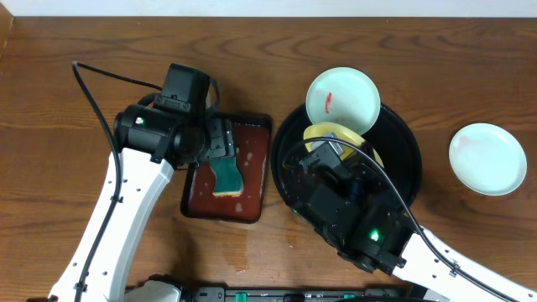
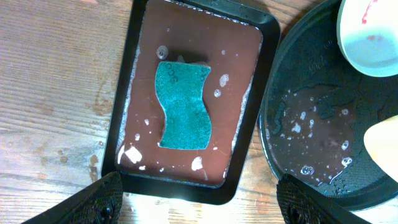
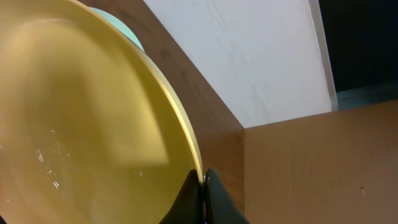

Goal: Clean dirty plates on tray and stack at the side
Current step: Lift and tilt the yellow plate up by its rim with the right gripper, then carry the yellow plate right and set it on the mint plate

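- Right gripper (image 3: 204, 186) is clamped hard on the rim of the round yellow plate (image 3: 81, 112), which is tilted over the large round black tray (image 1: 409, 147).
- A pale bluish-white plate with a red smear (image 1: 342, 99) sits at that tray's far edge, overlapping the rim.
- The second pale plate (image 1: 487, 158) lies out on the bare wood-grain tabletop (image 1: 67, 126), well apart to the right.
- Left gripper (image 1: 220, 141) hangs with its jaws spread wide, gripping nothing, over the green sponge (image 2: 182, 106) in the wet rectangular red-brown tray (image 2: 124, 118).
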`<state>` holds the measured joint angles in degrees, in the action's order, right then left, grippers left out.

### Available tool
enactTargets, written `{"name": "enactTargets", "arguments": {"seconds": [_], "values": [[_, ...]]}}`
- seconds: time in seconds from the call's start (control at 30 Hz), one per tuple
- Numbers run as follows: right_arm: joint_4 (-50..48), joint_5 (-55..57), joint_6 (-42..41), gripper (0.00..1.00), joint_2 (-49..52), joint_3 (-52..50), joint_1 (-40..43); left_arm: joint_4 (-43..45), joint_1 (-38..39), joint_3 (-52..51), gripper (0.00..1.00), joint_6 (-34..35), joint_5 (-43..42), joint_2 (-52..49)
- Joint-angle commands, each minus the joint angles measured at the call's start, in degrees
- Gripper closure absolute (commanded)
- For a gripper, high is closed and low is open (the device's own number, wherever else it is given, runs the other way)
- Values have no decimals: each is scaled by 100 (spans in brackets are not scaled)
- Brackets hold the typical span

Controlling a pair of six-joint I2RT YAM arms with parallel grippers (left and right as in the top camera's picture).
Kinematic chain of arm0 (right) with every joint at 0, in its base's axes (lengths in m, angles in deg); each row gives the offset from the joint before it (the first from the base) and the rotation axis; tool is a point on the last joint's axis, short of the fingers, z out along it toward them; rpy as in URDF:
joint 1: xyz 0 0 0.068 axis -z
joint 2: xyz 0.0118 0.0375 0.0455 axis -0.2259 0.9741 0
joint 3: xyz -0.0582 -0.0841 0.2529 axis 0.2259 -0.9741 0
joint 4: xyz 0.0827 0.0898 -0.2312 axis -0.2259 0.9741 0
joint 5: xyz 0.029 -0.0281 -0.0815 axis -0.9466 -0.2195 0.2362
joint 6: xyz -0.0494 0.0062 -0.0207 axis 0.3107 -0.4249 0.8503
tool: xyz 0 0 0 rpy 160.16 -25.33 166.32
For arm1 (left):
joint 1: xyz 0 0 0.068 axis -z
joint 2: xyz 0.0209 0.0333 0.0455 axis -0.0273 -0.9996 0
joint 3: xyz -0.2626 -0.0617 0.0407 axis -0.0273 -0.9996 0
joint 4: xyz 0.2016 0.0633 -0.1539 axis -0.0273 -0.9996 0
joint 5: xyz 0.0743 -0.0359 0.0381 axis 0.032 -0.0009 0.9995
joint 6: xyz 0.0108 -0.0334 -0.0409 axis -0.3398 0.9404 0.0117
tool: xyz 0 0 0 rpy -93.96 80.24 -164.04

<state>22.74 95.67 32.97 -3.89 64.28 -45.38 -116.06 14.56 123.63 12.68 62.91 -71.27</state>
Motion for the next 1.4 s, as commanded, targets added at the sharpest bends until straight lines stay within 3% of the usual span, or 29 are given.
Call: {"name": "enactTargets", "arguments": {"seconds": [0.0, 0.47, 0.57, 0.67, 0.77, 0.9, 1.0, 1.37], "values": [[-17, 249, 17, 99, -79, 87, -55, -22, -35, 26, 20, -55, 55, -11], [-55, -127, 24, 99, -76, 87, -52, -22, -35, 26, 20, -55, 55, -11], [-48, 352, -299, 99, -66, 87, 203, -22, -35, 26, 20, -55, 55, -11], [-166, -883, 11, 99, -57, 85, 221, -22, -35, 26, 20, -55, 55, -11], [-125, 55, -229, 99, 17, 85, 321, -22, -35, 26, 20, -55, 55, -11], [-179, -667, 192, 99, 28, 85, 330, -22, -35, 26, 20, -57, 55, -11], [-118, -35, -319, 99, 42, 85, 413, -22, -35, 26, 20, -55, 55, -11], [-26, -267, -415, 99, 63, 85, 476, -20, -35, 26, 20, -57, 55, -11]]}}
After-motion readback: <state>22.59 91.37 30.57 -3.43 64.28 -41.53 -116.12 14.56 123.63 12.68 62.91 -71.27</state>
